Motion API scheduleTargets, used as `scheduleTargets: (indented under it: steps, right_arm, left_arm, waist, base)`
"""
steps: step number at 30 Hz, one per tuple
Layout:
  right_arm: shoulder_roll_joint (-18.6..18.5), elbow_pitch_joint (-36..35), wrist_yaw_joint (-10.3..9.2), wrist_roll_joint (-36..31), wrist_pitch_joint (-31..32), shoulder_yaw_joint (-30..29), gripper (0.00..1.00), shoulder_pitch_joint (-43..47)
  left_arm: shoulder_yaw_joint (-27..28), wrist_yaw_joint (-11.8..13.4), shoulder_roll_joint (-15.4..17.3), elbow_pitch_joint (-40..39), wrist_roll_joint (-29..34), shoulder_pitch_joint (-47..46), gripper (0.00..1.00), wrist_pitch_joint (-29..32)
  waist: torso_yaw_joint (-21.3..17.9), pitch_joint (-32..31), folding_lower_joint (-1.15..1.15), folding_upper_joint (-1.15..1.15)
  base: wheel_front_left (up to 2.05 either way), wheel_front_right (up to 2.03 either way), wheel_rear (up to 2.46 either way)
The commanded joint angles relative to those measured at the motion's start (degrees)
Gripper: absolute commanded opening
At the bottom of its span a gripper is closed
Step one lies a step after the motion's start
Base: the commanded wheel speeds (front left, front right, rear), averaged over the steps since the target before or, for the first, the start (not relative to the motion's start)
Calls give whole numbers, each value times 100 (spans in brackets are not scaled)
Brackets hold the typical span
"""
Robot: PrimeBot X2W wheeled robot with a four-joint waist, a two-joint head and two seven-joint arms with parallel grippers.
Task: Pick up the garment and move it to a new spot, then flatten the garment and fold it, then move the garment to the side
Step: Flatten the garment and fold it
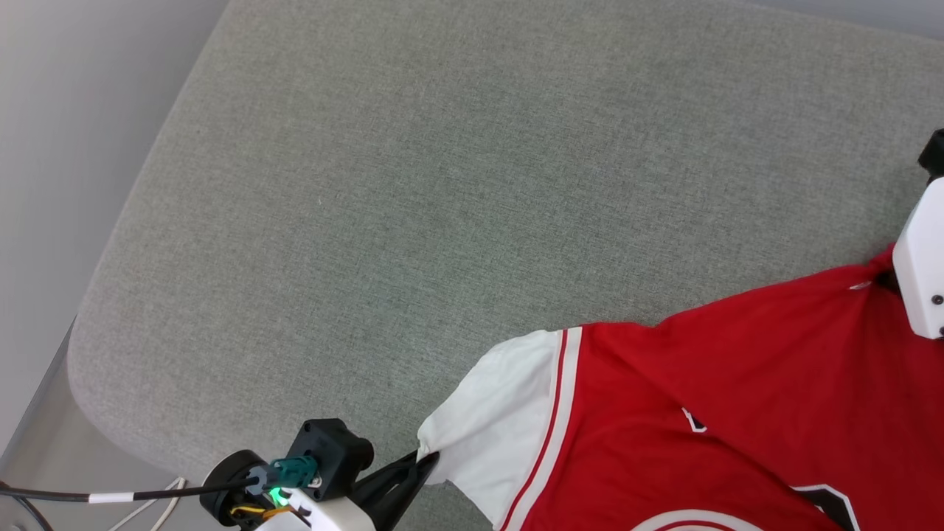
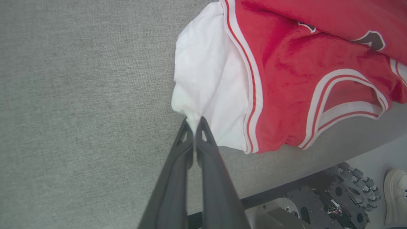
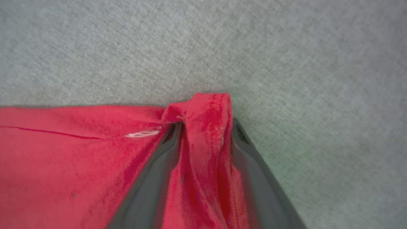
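Observation:
The garment (image 1: pixel 700 413), a red T-shirt with white sleeves, lies at the lower right of the grey cushioned surface (image 1: pixel 442 184). My left gripper (image 1: pixel 431 459) is shut on the tip of the white sleeve (image 2: pixel 206 79); in the left wrist view its gripper (image 2: pixel 194 122) pinches a small point of white cloth. The white right forearm (image 1: pixel 922 273) covers the garment's far red edge. In the right wrist view my right gripper (image 3: pixel 205 122) stands with its jaws apart, and a raised fold of the red garment (image 3: pixel 63 152) fills the gap between them.
The grey surface ends in a rounded corner at the lower left, with pale floor (image 1: pixel 37 221) beyond and cables (image 1: pixel 110 495) by the left wrist. In the left wrist view the robot's dark base (image 2: pixel 318 203) and a white shoe (image 2: pixel 394 194) lie past the near edge.

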Motion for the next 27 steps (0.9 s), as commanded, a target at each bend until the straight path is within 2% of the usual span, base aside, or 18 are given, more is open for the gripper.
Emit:
scheduleTargets:
  steps: [1,10,15,21,27]
  right_arm:
    - [57,379,-6,3,-13,245,0,368]
    - [106,384,-5,358,-968,384,0,-153]
    - [60,179,-5,713,-1286,488,0,-299]
    - [3,-433,-5,1059,-1554,360,0,-461]
    - [5,-1269,-4,1311,-1562,169,0,-600]
  left_arm:
    - [-2,14,-4,21,-7,-4,0,-21]
    - [212,155,291,-80,-84,75,0,4]
    - [438,275,548,-251,-78,46,0,-7]
    - [873,438,881,-518,-100,-113,0,-87]
    - [1510,545,1137,-798,-274,-413,0,-274]
  waist:
    - [-38,-55,1,0]
    - [-549,-777,1,0]
    - [-924,-1210,1,0]
    - [-1382,-1610,1,0]
    - [-1858,-1882,1,0]
  base:
    - [0,0,0]
    - [0,0,0]
    - [0,0,0]
    - [0,0,0]
    - [0,0,0]
